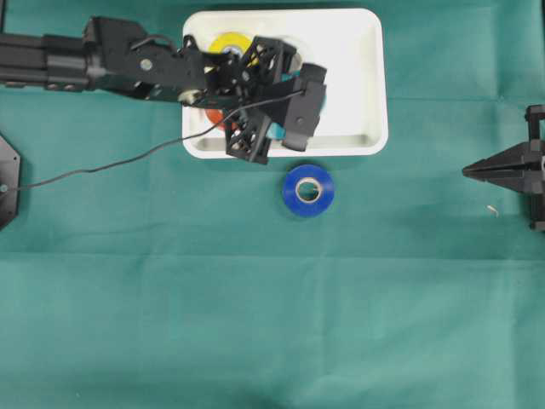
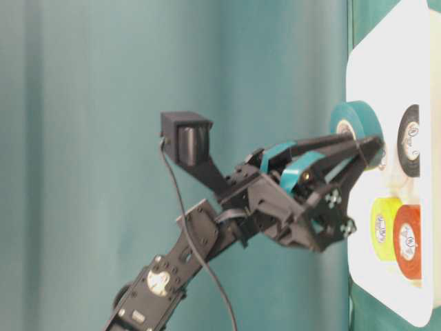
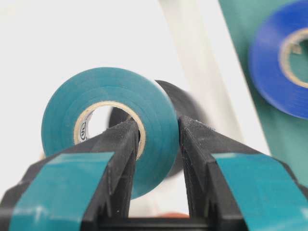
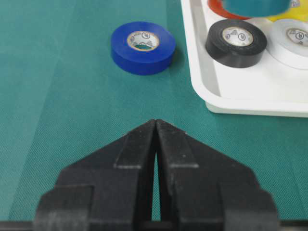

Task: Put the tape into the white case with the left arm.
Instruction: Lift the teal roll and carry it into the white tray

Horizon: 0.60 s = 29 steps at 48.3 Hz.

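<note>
Teal tape (image 3: 108, 127) clamped betw. left fingers (image 3: 120, 149) per wrist cam, overhead prob. arm-blocked; right fingers (image 4: 156, 144) together.

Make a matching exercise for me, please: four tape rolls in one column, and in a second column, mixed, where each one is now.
Things:
1. teal tape roll
2. blue tape roll
3. black tape roll
4. yellow tape roll

Places:
A. on the green cloth, outside the white case
B. pinched between the left gripper's fingers, above the case
C. lying in the case, beside a red roll
D. lying in the case, beside a white roll

Pairs: 1-B, 2-A, 3-D, 4-C
</note>
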Each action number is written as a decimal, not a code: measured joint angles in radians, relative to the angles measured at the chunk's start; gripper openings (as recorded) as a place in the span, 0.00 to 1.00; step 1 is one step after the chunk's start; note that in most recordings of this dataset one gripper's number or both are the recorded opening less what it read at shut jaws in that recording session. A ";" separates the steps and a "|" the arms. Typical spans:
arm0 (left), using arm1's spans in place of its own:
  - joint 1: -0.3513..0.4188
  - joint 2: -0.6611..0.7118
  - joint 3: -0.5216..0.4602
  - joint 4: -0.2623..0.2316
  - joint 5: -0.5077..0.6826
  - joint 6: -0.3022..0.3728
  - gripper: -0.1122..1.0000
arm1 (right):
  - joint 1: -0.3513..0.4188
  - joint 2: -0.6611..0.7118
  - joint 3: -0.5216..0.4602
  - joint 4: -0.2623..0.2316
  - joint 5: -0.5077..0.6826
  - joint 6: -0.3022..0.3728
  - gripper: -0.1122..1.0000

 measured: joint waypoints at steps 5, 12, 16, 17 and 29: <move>0.020 0.028 -0.037 0.000 -0.009 0.011 0.31 | 0.000 0.000 0.000 0.000 0.000 0.000 0.02; 0.034 0.067 -0.087 0.002 -0.014 0.020 0.31 | 0.000 0.000 0.000 0.000 0.000 0.000 0.02; 0.032 0.091 -0.114 0.002 -0.015 0.021 0.31 | 0.000 0.000 0.000 0.000 0.000 0.000 0.02; 0.032 0.095 -0.120 0.002 -0.015 0.020 0.31 | 0.000 0.000 0.000 0.000 0.000 0.000 0.02; 0.043 0.132 -0.172 0.002 -0.015 0.006 0.31 | 0.000 0.000 0.000 0.000 0.000 0.000 0.02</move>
